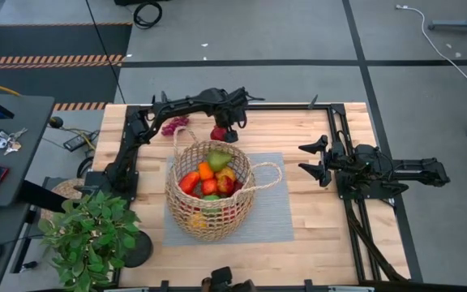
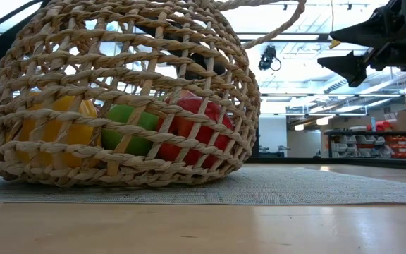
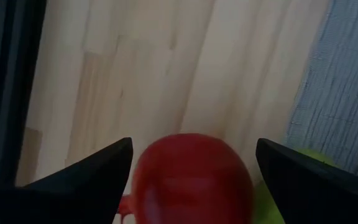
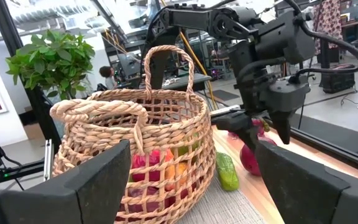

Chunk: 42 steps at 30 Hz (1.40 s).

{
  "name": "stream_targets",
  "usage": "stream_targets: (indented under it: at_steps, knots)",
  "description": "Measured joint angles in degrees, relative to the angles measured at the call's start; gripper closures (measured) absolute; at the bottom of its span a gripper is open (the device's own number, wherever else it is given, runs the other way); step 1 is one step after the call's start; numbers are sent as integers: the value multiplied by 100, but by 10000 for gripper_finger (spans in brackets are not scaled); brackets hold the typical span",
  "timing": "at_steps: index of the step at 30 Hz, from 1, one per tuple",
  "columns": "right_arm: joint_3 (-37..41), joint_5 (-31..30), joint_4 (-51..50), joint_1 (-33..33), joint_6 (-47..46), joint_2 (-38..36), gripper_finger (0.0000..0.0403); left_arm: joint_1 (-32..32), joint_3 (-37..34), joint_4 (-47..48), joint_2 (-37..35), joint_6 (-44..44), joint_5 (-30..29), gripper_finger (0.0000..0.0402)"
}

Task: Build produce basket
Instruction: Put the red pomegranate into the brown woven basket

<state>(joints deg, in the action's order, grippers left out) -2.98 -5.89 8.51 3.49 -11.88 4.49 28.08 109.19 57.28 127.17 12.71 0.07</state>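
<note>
The tan woven basket (image 1: 209, 191) stands on a grey mat (image 1: 270, 207) and holds several pieces of produce, red, orange, green and yellow (image 2: 189, 127). Behind it a red fruit (image 3: 191, 177) lies on the wood, with a green piece (image 4: 227, 171) lying beside it. My left gripper (image 1: 227, 130) points down over the red fruit, open, with one finger on each side of it (image 3: 193, 144); I see no touch. A maroon bunch (image 1: 174, 124) lies at the far edge. My right gripper (image 1: 310, 161) waits open at the table's right.
A leafy potted plant (image 1: 87, 235) stands at the near left corner. Dark frame rails (image 1: 339, 122) run along the table's far and right sides. Bare wood shows between the mat and the right arm (image 1: 310, 203).
</note>
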Motion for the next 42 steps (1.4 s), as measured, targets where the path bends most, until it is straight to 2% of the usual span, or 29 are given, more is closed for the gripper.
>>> stream_targets:
  at_steps: [11,19,30,35,42]
  knots:
    - [-1,1,0,0,0,0,54,42,0,809,0,-751,14,53]
    - [-1,1,0,0,0,0,54,19,-301,775,64,-749,177,53]
    - [0,0,-2,0,0,-2,54,-37,-399,781,153,-609,-8,57]
    - [0,2,-2,0,0,-2,54,-39,-385,769,140,-610,-8,93]
    - [0,1,-2,0,1,-2,54,-91,-327,1014,140,-614,-20,180]
